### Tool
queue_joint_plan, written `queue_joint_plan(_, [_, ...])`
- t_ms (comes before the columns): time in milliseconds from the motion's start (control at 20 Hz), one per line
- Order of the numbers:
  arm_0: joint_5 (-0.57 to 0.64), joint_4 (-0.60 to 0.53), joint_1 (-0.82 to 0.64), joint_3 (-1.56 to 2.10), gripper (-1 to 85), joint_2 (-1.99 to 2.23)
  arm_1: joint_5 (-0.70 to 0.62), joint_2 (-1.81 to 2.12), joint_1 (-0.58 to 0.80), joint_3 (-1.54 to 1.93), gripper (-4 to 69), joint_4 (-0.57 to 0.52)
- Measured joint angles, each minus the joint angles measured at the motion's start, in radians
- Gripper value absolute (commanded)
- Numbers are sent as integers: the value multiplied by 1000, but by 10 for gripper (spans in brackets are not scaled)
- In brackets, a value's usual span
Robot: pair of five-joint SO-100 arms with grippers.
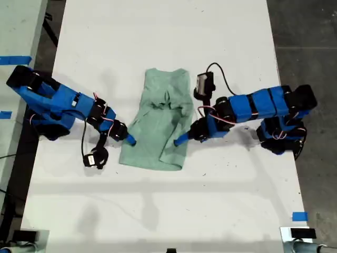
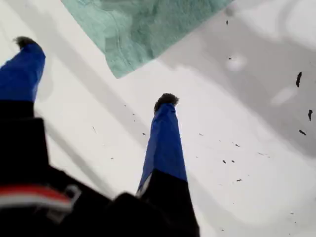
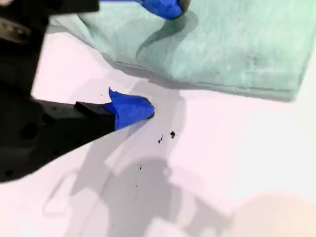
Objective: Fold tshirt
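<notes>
- Roughly halfway, I judge: the table (image 1: 158, 211) toward 6 o'clock in the exterior view is bare, and no cloth has been brought down there.
- My first gripper (image 2: 94, 70) has its jaws spread wide and holds nothing. In its wrist view both tips sit over bare table, with a corner of the tshirt (image 2: 143, 24) just beyond them.
- In the exterior view my first gripper (image 1: 129, 139) sits at about 9 o'clock of the garment, right at its edge.
- My second gripper (image 3: 155, 58) is also parted and empty. One tip hangs over the cloth and the other is on or just over the table beside the hem, so it straddles the edge of the tshirt (image 3: 237, 44) without pinching it.
- In the exterior view my second gripper (image 1: 179, 141) comes in from about 4 o'clock of the garment.
- Between the two arms, near the table's centre, the tshirt (image 1: 160, 121) lies as a narrow strip running from 12 to 6 o'clock. Its sides look already turned in, and it is rumpled across the middle.
- Done, as far as I can see: the lengthwise folds.
- Left, by my reckoning: grasp one end, bring it over the other for the crosswise fold, and flatten the creases.
- Toward 12 o'clock the strip's far end lies flat and untouched.
</notes>
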Motion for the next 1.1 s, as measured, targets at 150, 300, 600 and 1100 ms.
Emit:
queue_joint_plan(150, [0, -78, -2, 2, 1, -9, -2, 0, 0, 6, 397, -11])
queue_joint_plan(300, [0, -106, -2, 3, 0, -11, 0, 0, 0, 6, 395, -15])
queue_joint_plan(600, [0, 75, -5, -121, 0, -14, 0, 0, 3, 6, 392, -15])
queue_joint_plan(1100, [106, 308, -23, -548, 0, -115, 17, 5, 3, 46, 391, -15])
